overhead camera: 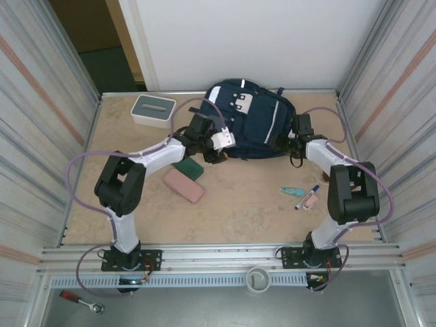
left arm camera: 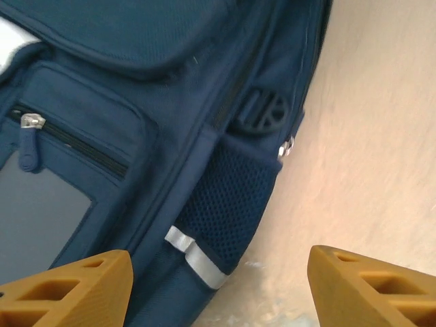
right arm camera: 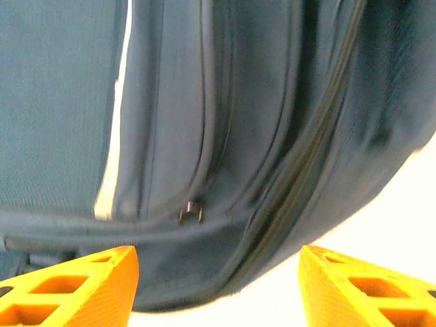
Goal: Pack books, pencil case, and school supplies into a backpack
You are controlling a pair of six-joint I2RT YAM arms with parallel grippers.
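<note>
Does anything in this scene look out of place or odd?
A red-handled wrench lies on the grey ledge before the table, a tool unrelated to packing. Nothing else looks spilled or damaged.

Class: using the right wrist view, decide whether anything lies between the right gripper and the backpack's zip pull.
Nothing visible does. The right gripper is open and empty, pointed at the side of the backpack. The small metal zip pull lies just ahead with no strap or object across it.
</note>
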